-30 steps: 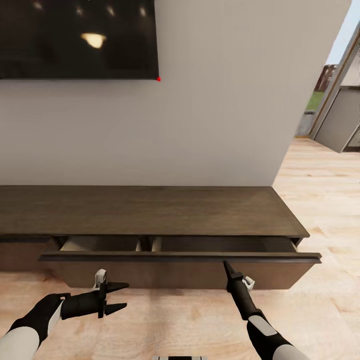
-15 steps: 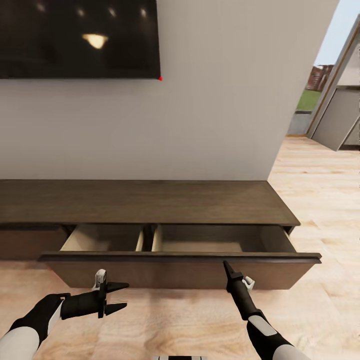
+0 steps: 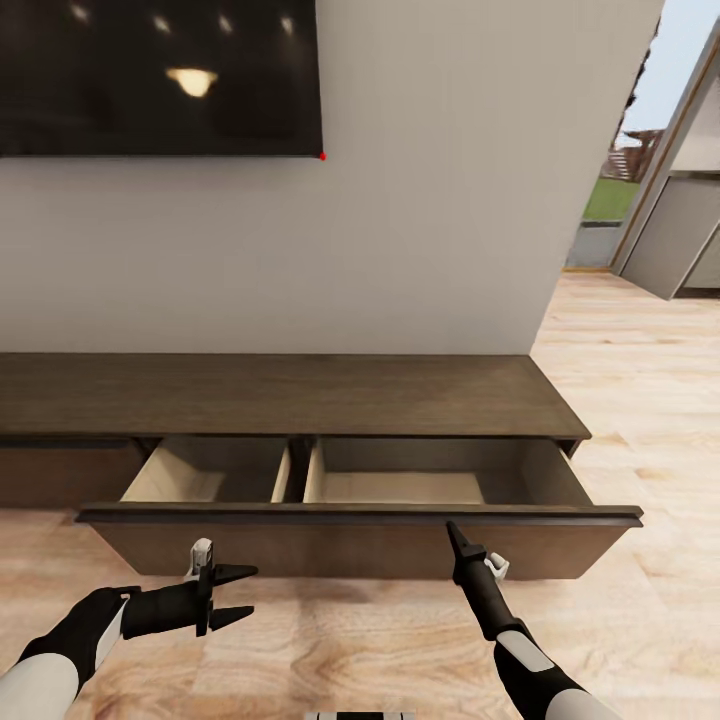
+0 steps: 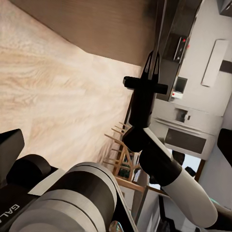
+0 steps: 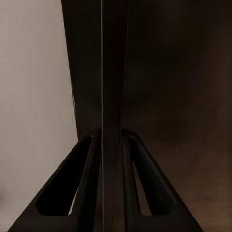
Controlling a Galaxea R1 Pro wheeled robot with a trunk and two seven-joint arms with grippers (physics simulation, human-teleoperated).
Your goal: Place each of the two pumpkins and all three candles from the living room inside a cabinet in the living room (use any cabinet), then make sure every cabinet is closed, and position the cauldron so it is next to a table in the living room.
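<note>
A: Biggest thing first — where's the cabinet (image 3: 300, 395)?
B: Long dark-brown unit against the grey wall (image 3: 430, 200), under the black TV screen (image 3: 155, 75). Its wide drawer (image 3: 360, 525) stands pulled out over the wood floor (image 3: 640, 420), two pale compartments inside, a divider between them, nothing in either.
A: Right gripper (image 3: 452, 532)?
B: Fingers pinched narrow on the top edge of the drawer front, right of centre. In the right wrist view the two fingers (image 5: 84, 188) sit on either side of the thin dark panel edge (image 5: 113, 96) — clamped on it.
A: Left gripper (image 3: 240, 595)?
B: Low in front of the drawer face, left side, pointing toward the right arm. Jaws apart by a moderate gap, holding nothing, touching nothing.
A: Left wrist view?
B: Shows the right gripper (image 4: 153, 63) from the side, tips closed at the drawer edge, floor below it.
</note>
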